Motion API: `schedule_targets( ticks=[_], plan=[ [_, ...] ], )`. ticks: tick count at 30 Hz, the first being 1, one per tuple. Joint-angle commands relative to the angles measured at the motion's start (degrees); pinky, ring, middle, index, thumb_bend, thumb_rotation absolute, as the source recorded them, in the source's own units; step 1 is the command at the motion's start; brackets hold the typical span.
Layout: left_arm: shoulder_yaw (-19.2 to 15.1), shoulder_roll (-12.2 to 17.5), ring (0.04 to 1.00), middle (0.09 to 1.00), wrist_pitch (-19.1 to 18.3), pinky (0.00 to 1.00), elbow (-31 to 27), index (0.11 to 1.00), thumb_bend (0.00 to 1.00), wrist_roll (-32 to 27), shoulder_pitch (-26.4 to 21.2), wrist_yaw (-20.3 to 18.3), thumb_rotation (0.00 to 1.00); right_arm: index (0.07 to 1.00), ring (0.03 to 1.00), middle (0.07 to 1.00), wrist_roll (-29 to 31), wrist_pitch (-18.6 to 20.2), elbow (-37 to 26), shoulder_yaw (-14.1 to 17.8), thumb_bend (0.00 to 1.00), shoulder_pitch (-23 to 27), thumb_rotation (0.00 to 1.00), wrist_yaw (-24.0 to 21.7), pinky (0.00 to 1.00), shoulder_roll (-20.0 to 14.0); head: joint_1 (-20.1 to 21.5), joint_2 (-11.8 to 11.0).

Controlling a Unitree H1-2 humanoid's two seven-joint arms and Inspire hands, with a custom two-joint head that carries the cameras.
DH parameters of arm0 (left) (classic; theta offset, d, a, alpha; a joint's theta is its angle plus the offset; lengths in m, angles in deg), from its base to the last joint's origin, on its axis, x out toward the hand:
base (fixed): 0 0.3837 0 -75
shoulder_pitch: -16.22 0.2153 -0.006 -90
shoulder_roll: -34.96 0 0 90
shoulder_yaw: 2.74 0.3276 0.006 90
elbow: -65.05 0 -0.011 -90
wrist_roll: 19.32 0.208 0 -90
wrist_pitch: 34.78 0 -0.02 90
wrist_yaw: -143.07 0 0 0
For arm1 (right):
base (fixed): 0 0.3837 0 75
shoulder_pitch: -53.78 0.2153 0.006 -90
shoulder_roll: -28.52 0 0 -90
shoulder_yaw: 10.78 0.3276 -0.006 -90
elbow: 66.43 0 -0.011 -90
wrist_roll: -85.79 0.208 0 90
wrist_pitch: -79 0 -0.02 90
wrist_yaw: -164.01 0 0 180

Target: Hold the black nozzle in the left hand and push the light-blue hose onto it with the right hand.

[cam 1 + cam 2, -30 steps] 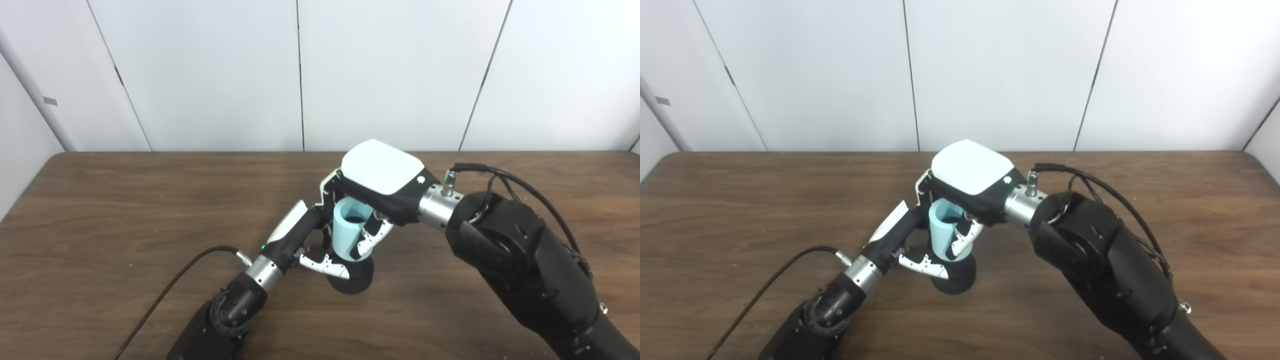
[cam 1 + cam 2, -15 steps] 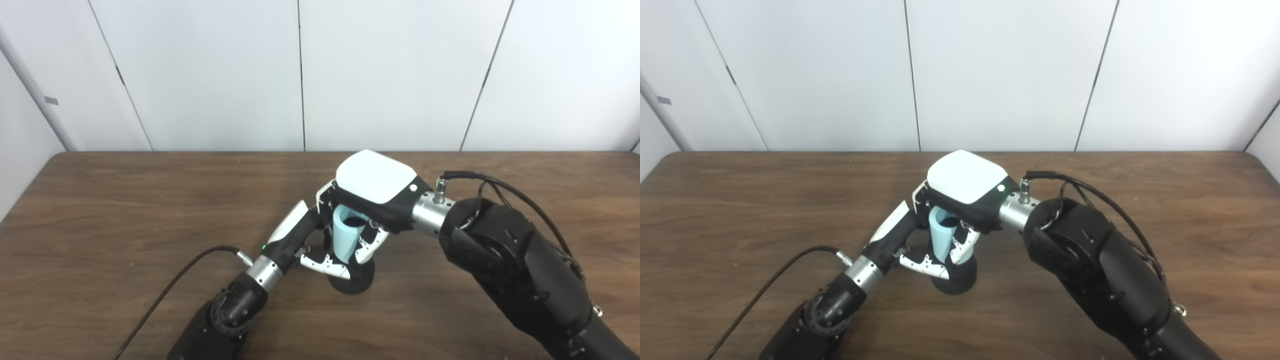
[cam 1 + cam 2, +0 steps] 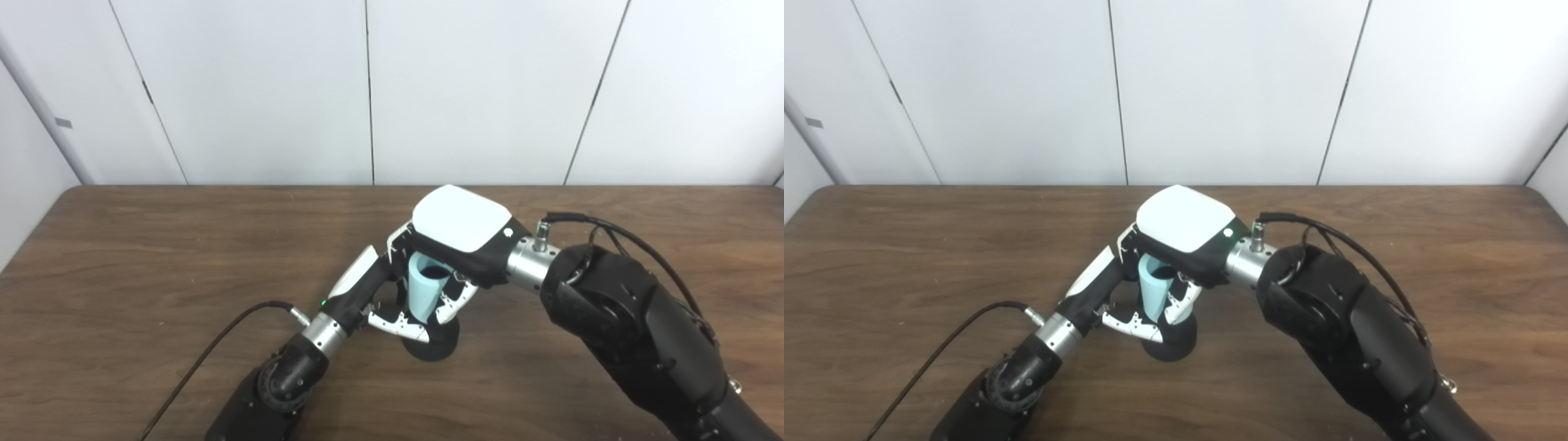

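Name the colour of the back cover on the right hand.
White, on the right hand; clearest in the left eye view.

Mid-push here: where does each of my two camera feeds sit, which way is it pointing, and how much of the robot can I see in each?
Left eye view: on the head, looking down and forward at the table; both arms rise from the bottom edge, left hand and right hand meeting mid-frame.
Right eye view: beside it, a little to the right, facing the same way; same arms, shifted left in frame.
Shared: the light-blue hose upright over the black nozzle, white wall behind.
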State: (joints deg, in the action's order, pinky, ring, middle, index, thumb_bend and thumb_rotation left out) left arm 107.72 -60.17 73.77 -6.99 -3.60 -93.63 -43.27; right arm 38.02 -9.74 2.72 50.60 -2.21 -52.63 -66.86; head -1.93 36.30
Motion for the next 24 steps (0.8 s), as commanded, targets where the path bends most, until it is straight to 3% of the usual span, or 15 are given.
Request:
schedule_targets(
  ticks=[1,5,9,14,17,24],
  plan=[
    [2.19,0.66,0.258,0.338,-3.49,0.18,3.79,0.481,0.52,2.7,5.06,-2.72,0.08,0.664,0.55,0.647,0.19,-2.42,1.43,-0.34,0.83,-1.0,0.24,0.53,0.45,-0.38,-0.08,0.01],
    [2.23,0.69,0.256,0.337,-3.73,0.18,3.52,0.481,0.52,2.71,5.11,-2.83,0.08,0.699,0.676,0.75,-0.64,-4.43,1.47,0.77,0.87,-1.38,0.27,3.52,0.57,-0.23,-0.1,0.01],
    [2.26,0.77,0.244,0.328,-3.6,0.17,3.55,0.481,0.52,2.64,5.07,-2.94,0.08,0.763,0.828,0.863,-1.29,-6.11,0.76,2.37,0.96,-0.99,0.42,6.18,0.79,0.13,-0.11,0.01],
    [2.16,0.83,0.253,0.336,-3.38,0.18,3.64,0.481,0.52,2.59,5.16,-2.81,0.08,0.813,0.918,0.932,-0.76,-7.01,-1.95,5.81,1.0,0.03,0.52,9.24,0.95,1.94,0.18,-0.04],
    [2.28,0.83,0.266,0.34,-3.51,0.19,3.49,0.481,0.52,3.01,5.22,-2.63,0.08,0.824,0.947,0.951,-0.2,-7.11,-3.12,8.14,1.0,-0.16,0.53,11.15,0.98,3.69,0.18,-0.04],
    [2.71,1.06,0.271,0.344,-3.21,0.2,3.31,0.481,0.52,3.71,5.33,-2.48,0.08,0.877,0.955,0.974,4.4,-5.66,-3.45,13.99,1.0,-2.97,0.51,15.62,0.92,7.51,0.11,-0.13]
  ],
)
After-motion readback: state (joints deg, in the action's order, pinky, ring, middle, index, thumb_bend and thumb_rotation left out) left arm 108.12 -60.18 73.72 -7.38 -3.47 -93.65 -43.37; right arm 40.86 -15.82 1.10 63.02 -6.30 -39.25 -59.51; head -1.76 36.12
